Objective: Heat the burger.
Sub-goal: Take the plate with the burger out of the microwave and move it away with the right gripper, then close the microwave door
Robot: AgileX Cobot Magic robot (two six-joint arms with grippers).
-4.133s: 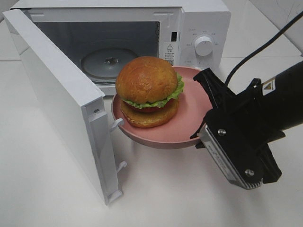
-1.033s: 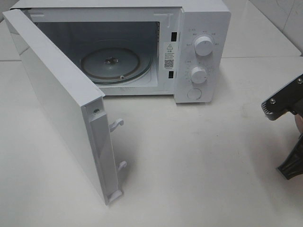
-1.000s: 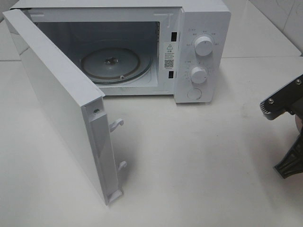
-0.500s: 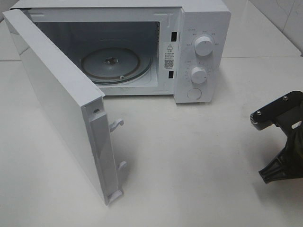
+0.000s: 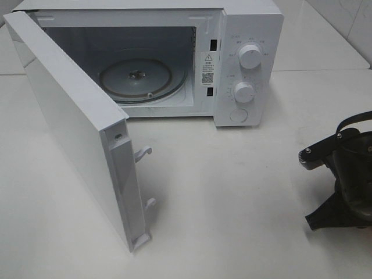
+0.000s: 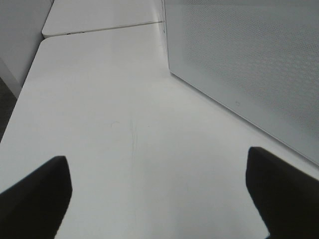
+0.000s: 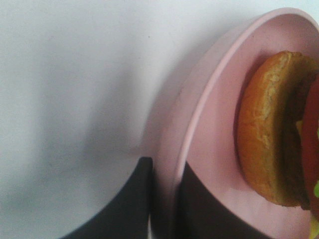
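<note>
White surface carries a white microwave at its far edge, door swung wide open toward the near-left corner, glass turntable bare inside, two knobs on the right-hand panel. Right hand sits at the right edge of the surface, black, only partly in frame there. Right wrist view: the right hand is pinched shut on the rim of a pink plate, one finger under the rim, one over it. The burger lies on that plate, bun, red slice and a bit of green showing; out of frame in the overhead view. Left hand: fingers spread wide, nothing between them, over bare surface beside the door's outer face.
</note>
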